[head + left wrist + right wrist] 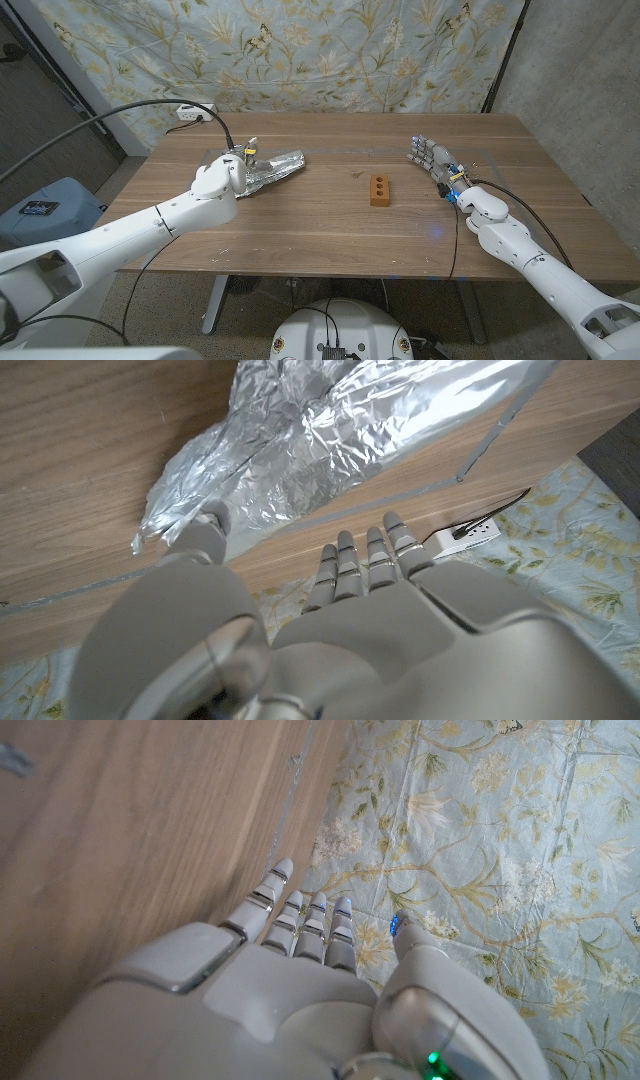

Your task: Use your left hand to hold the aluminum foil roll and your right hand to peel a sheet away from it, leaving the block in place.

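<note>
Crinkled silver aluminum foil roll [272, 166] lies just past the left hand [221, 179], its long axis running away from that hand toward the block [380, 189]. Whether the thumb [205, 530] actually presses the near end I cannot tell. Well apart, the right hand [437, 160] holds nothing, its fingers [300, 915] straight and side by side.

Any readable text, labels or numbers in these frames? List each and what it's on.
None readable. The aluminum foil roll, the block, the table and the floral backdrop carry no lettering. The white power strip is too small to show any marking.
</note>
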You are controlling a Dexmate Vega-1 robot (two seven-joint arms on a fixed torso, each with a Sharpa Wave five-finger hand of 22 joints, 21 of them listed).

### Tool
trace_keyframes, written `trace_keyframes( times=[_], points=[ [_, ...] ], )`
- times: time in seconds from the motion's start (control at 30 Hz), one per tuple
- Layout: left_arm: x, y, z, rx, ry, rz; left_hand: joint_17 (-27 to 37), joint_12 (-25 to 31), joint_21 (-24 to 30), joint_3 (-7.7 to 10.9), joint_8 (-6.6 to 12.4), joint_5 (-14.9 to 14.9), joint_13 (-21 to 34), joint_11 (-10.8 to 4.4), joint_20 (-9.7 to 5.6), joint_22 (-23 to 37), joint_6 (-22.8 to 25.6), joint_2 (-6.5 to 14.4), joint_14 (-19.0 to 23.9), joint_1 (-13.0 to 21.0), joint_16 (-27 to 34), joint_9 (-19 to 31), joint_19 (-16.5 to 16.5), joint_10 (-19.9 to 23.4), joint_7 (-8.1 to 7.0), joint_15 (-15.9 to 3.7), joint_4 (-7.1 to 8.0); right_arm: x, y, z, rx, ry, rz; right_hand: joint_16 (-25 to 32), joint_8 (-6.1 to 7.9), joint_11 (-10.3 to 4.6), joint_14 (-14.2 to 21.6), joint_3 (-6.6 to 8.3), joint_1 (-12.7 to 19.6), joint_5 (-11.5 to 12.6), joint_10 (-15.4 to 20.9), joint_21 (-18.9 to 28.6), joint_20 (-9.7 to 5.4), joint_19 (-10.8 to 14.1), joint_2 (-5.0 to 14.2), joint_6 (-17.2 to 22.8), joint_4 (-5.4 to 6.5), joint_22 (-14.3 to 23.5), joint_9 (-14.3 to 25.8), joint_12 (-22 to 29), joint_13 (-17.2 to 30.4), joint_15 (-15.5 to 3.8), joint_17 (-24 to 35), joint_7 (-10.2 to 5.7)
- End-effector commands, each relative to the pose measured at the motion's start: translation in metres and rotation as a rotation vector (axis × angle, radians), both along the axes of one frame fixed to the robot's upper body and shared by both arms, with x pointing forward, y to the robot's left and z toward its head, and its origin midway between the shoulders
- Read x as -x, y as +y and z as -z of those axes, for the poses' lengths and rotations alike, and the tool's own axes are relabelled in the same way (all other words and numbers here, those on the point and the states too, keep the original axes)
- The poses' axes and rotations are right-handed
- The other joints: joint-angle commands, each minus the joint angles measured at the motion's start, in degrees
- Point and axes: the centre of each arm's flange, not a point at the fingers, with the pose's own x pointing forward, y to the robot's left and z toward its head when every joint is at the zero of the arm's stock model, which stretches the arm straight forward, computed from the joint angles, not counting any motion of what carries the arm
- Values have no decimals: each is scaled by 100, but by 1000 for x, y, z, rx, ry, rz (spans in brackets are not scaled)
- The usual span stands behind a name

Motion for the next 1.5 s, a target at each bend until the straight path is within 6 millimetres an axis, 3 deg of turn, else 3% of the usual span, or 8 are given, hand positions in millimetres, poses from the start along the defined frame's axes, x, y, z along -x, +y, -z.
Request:
trace_keyframes(
  times=[0.03, 0.83, 1.5],
  points=[
    [-9, -8, 3, -22, 29, -12, 20, -43, -4, -40, -20, -25, 31, 72, 61, 10, -86, -20, -35, -27, -25, 18, -45, -53, 43, 91, -7, 0, -6, 2, -5, 6, 7, 22, 4, 10, -13, 7, -10, -7, -10, -26, 4, 32, 27, -24, -13, 11, 22, 5, 7, 36, 11, -4],
    [-24, -19, 12, -43, 124, -17, 27, -68, -29, -120, -21, -45, 87, 129, 117, 29, -305, -11, -137, -72, -43, 15, -167, -121, 130, 128, 7, -3, -9, 4, -9, 17, 9, 34, 5, -6, -14, 5, -14, -5, -27, -39, 26, 32, 28, -37, -23, 13, 22, 7, 7, 59, 12, -13],
    [-18, -13, 19, -25, 144, -42, 39, -47, -6, -146, 10, -45, 128, 188, 178, 40, -351, 24, -157, -68, -27, 19, -159, -90, 130, 127, 4, -5, -7, 3, -3, 31, 16, 40, 9, 2, -22, 9, -12, -4, -25, -41, 56, 45, 34, -40, -34, 16, 22, 15, 7, 73, 12, -19]
  ],
)
